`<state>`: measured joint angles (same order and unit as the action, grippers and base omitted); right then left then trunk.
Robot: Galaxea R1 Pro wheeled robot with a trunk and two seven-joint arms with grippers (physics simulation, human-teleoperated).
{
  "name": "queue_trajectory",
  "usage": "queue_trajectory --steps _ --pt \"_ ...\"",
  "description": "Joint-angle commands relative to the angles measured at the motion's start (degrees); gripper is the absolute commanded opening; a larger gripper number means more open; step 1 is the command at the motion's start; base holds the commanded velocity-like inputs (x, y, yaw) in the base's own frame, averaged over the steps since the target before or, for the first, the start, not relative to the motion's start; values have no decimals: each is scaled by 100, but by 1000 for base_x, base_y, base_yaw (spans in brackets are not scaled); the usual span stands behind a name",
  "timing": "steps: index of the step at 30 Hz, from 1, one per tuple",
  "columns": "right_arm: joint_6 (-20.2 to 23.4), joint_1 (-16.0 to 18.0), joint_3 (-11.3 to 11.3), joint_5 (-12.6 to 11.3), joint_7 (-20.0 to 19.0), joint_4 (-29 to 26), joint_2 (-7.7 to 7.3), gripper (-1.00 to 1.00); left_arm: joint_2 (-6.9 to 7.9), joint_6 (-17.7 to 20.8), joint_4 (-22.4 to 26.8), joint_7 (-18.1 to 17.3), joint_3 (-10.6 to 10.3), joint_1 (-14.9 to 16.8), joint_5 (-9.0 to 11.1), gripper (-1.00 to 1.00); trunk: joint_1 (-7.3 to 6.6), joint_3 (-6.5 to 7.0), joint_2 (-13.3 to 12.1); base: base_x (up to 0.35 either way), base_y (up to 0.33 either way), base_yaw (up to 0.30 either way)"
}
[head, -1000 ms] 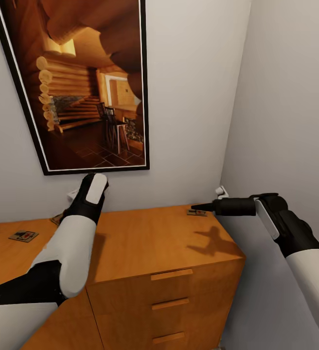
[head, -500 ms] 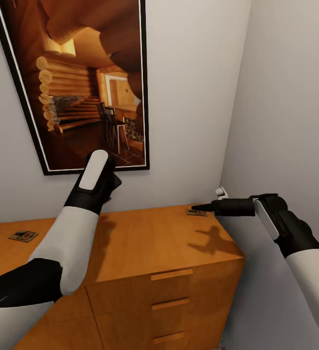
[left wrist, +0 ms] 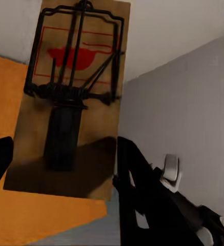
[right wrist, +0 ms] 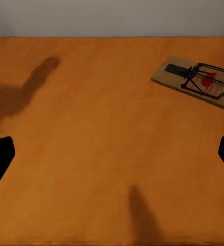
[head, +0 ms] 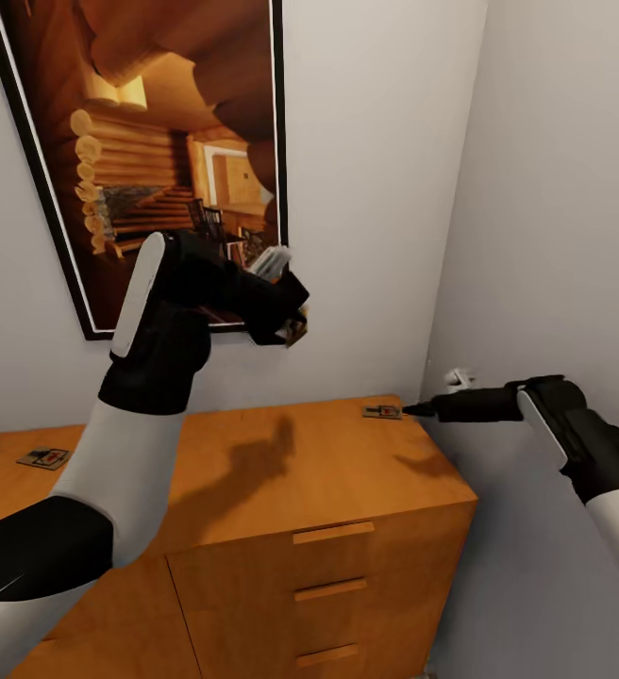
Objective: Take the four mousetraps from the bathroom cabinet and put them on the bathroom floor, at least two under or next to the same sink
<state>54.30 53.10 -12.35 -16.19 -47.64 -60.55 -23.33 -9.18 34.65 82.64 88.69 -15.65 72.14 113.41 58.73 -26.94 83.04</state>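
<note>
Lifted left end effector [head: 286, 316] pinches tan mousetrap [left wrist: 70, 97] (red spot, dark wire).

A framed log-cabin picture [head: 158, 160] hangs on the grey wall [head: 376, 189]

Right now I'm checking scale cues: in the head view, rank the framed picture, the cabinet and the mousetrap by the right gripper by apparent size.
1. cabinet and framed picture: similar, both cropped, unranked.
2. mousetrap beside the right gripper: far smallest.
</note>
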Motion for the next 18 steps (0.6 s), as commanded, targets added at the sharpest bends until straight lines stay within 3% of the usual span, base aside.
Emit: queue_trajectory --steps 1,3,5,9,15,18 --pt "24 -8 -63 -7 -2 -4 -16 100 -1 82 21 39 1 7 144 -100 0 -7 4 0 0 0" --pt "30 -39 -278 15 11 -6 -36 100 2 75 57 19 -4 9 442 -100 0 -7 4 0 0 0" --pt "34 -58 -652 140 20 -10 -47 100 -1 71 79 -14 -7 10 693 -100 0 -7 4 0 0 0" --pt "36 -68 -1109 449 25 -44 -45 100 -4 72 94 -244 -7 11 879 -100 0 -7 4 0 0 0" --pt "36 -71 -1281 630 19 -108 -48 100 -5 99 133 -1195 -34 11 1266 -100 0 -7 4 0 0 0" --pt "57 -72 -1297 649 24 -353 -50 100 1 123 136 -1695 -197 11 1405 -100 0 -7 4 0 0 0"
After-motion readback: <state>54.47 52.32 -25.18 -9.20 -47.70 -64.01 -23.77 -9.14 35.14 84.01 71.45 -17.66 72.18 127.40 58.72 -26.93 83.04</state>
